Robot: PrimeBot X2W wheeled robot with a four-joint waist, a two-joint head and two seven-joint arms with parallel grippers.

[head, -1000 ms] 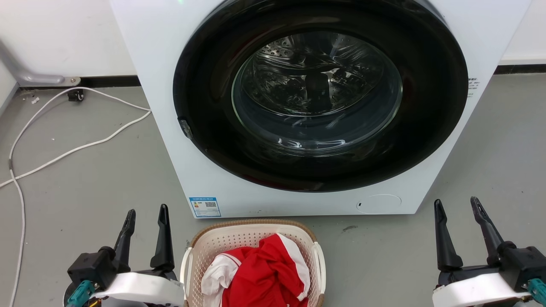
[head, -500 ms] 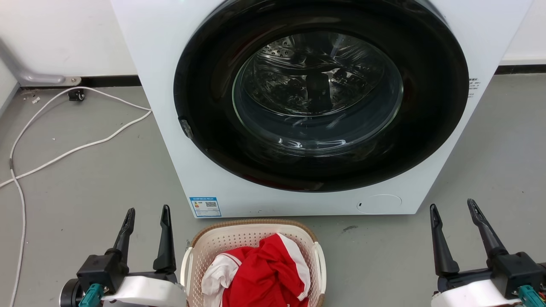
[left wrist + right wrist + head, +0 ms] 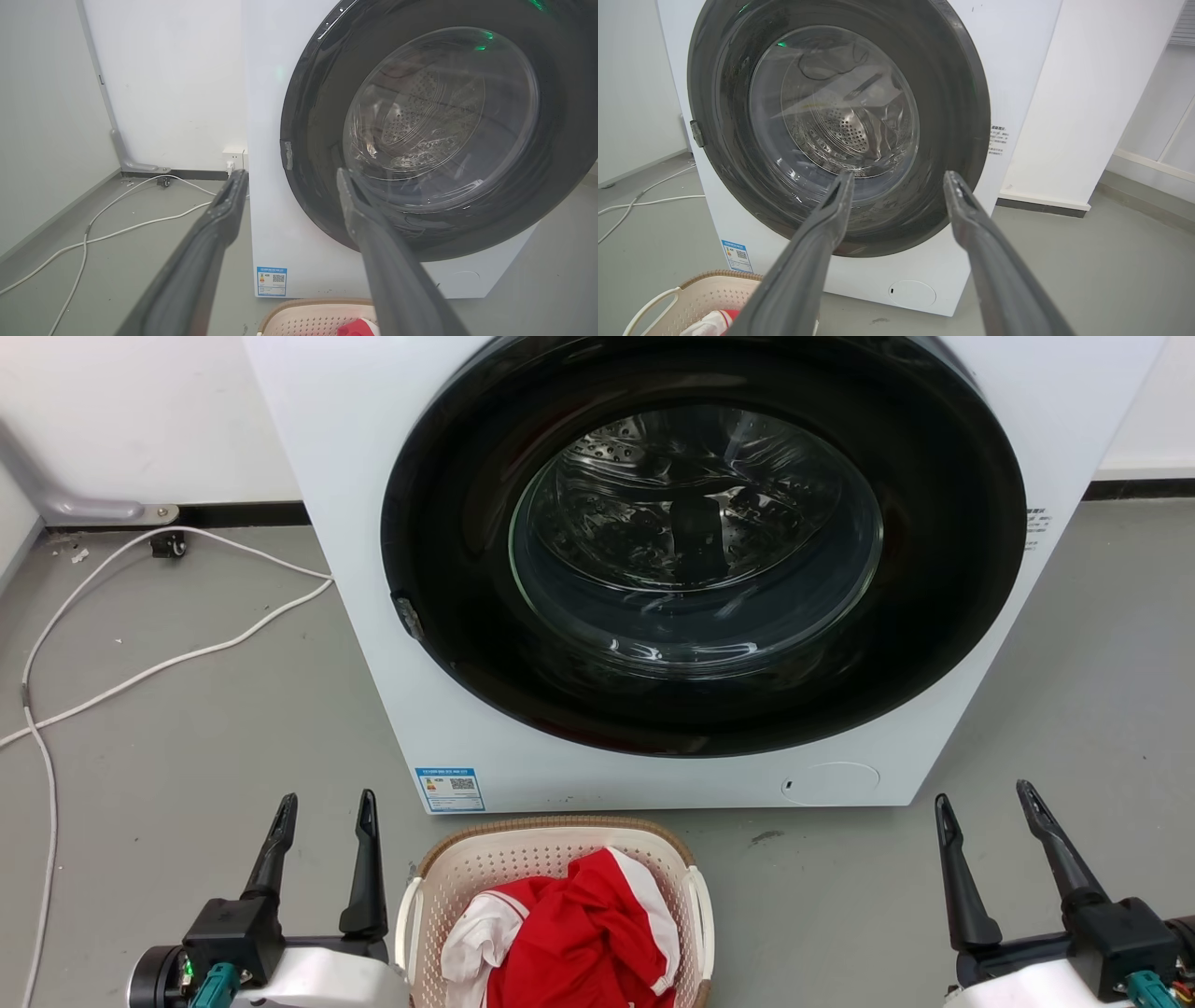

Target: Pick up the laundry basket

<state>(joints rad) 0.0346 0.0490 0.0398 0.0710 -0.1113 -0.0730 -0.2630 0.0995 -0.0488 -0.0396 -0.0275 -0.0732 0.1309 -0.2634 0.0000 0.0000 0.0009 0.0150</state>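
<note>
The laundry basket [image 3: 523, 863] sat at four o'clock from the left end effector [image 3: 327, 798] and eight o'clock from the right end effector [image 3: 982, 793]; both were spread wide and empty.

laundry basket [image 3: 519, 859] near end cut off, washer label [image 3: 449, 789] print unreadable

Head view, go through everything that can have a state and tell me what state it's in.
left hand, open, empty
right hand, open, empty
laundry basket, upright on the floor, not gripped
red and white clothes, crumpled inside the basket
washing machine door, shut
white cable, lying loose on the floor
</note>
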